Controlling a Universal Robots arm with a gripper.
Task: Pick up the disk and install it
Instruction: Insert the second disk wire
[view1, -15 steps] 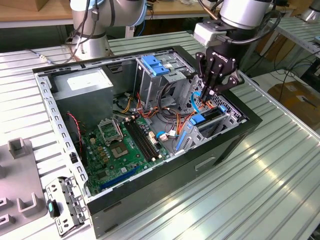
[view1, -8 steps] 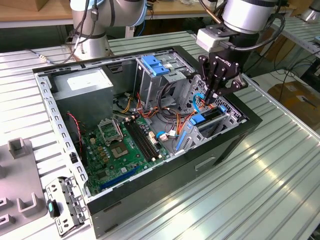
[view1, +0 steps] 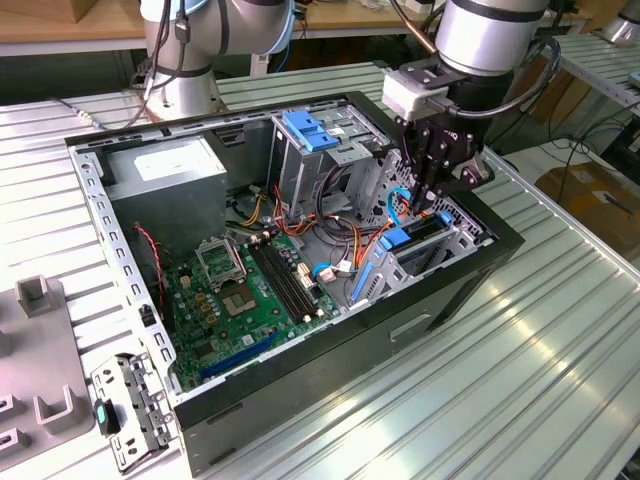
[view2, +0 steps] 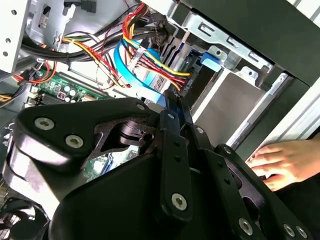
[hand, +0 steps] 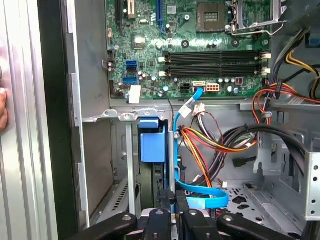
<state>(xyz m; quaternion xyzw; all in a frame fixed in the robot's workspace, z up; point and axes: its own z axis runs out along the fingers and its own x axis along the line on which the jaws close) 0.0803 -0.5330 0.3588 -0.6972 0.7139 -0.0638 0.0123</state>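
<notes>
Your end effector (view1: 432, 192) hangs over the drive bay at the case's corner, fingers nearly shut around the light-blue cable (hand: 200, 192). The disk (view1: 420, 238) sits in the bay; press straight, dodging cables.

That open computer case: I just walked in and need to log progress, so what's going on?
The arm's pincer is lowered into the open computer case, at the drive bay near its front corner. The disk, with its blue carrier rails, sits on edge in that bay, right below the pincer. A person's hand is beside the case.
</notes>
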